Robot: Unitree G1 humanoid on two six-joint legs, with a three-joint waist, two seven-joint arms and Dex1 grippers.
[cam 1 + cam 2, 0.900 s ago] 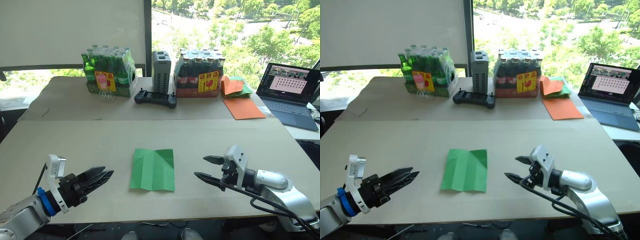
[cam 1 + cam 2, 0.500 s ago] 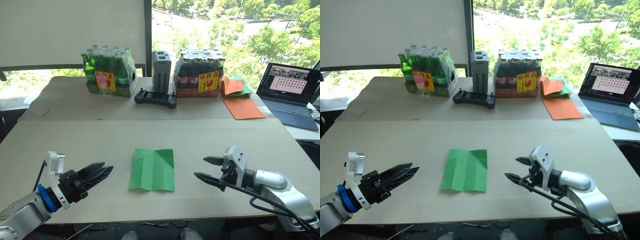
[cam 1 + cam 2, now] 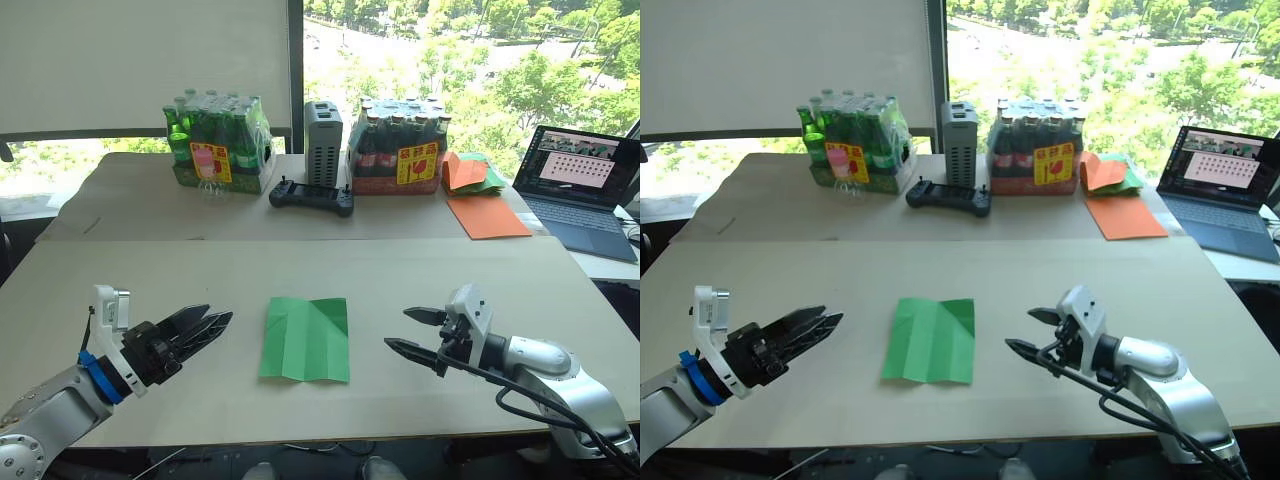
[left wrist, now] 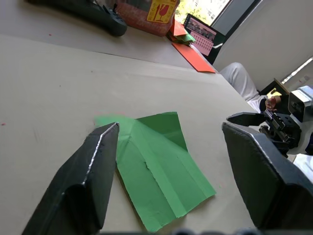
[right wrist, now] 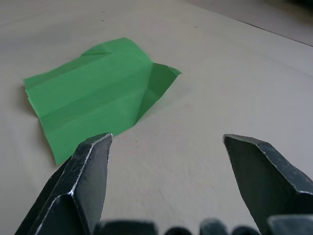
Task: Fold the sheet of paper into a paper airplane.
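Along the far edge of the table [image 3: 120, 280] stand a shrink-wrapped pack of green bottles [image 3: 216, 143], a grey upright device [image 3: 322, 129] and a pack of dark bottles [image 3: 399, 146], with a black controller [image 3: 311, 195] lying just in front of the device. To the right lie orange sheets [image 3: 487, 215] and a mixed orange-and-green paper pile [image 3: 470, 173], and beyond them an open laptop [image 3: 582, 188] with its screen lit.

- A wide pale table [image 3: 400, 280] takes the near part of the room, and a second table [image 3: 140, 200] stands behind it, near the window.
- A large window [image 3: 440, 50] shows green trees in strong daylight; a white roller blind [image 3: 150, 60] covers its left part.
- On the far table stand two shrink-wrapped packs of bottles [image 3: 215, 143], a grey device [image 3: 322, 130] and a black controller [image 3: 311, 195].
- At the right an open laptop [image 3: 580, 190] stands on a separate surface beside orange sheets [image 3: 487, 215].
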